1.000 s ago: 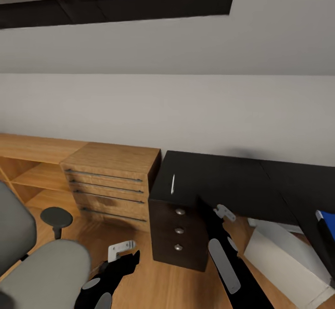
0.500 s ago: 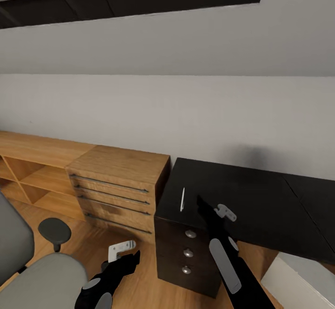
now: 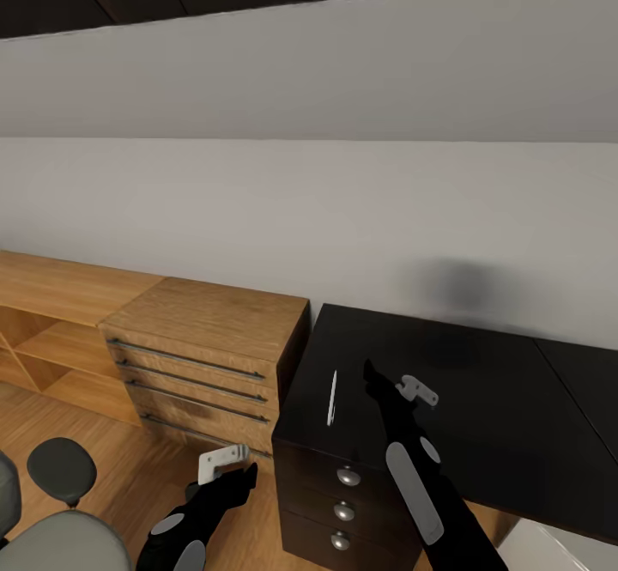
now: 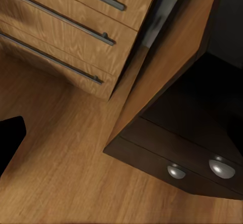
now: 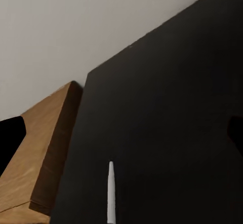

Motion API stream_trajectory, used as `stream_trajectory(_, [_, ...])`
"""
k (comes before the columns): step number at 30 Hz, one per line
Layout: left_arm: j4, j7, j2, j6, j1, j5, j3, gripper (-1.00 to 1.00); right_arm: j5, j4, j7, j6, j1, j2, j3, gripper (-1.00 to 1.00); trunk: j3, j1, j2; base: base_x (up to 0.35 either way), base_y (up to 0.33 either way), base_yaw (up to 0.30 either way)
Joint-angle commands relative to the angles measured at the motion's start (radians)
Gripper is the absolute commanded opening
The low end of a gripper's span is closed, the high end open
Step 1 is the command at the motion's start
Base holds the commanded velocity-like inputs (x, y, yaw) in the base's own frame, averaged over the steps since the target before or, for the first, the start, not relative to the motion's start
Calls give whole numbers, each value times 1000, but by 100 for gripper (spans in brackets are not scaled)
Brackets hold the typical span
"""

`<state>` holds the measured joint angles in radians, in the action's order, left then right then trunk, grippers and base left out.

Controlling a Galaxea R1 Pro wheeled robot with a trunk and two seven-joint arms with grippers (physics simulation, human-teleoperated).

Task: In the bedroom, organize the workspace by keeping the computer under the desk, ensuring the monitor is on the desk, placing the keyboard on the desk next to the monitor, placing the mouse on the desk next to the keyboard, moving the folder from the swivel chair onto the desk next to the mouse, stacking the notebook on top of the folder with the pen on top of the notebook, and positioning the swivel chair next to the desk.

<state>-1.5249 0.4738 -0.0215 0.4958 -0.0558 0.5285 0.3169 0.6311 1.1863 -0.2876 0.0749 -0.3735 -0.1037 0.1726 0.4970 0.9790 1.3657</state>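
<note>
The black desk fills the right of the head view, with a dark three-knob drawer block under its left end. The pen, a thin whitish stick, lies on the desk near that left edge; it also lies on the desk as the pen in the right wrist view. My right gripper hovers open over the desk, just right of the pen. My left gripper hangs open above the floor beside the drawer block. The swivel chair shows at the lower left.
A light wooden drawer unit with long metal handles stands against the desk's left side, with open wooden shelves further left. A pale grey box corner peeks from under the desk. Wooden floor lies between chair and drawers.
The camera has shifted and moved closer: the desk and pen look nearer, the chair has slid toward the lower left corner, and the blue folder has left the picture. Both arms hold their pose.
</note>
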Motion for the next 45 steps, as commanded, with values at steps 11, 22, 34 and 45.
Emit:
stream_trajectory(11, [-3,9,-2,1,-1,11,-18,100,-234,-41,23,38,-1,-5,8,100,1,0,1,23,-2,0])
stream_trajectory(22, [-10,7,-2,1,-1,12,-46,100,-421,-59,-105,-467,-11,-10,115,100,1,0,1,1,0,0])
stream_trajectory(34, [-14,6,-2,1,-1,11,-56,100,-421,-47,-171,-495,-12,-42,151,100,1,0,1,0,0,13])
stream_trajectory(45, [-16,5,-2,1,0,14,-56,100,-422,-47,-172,-494,-12,-41,151,100,2,0,1,0,0,242])
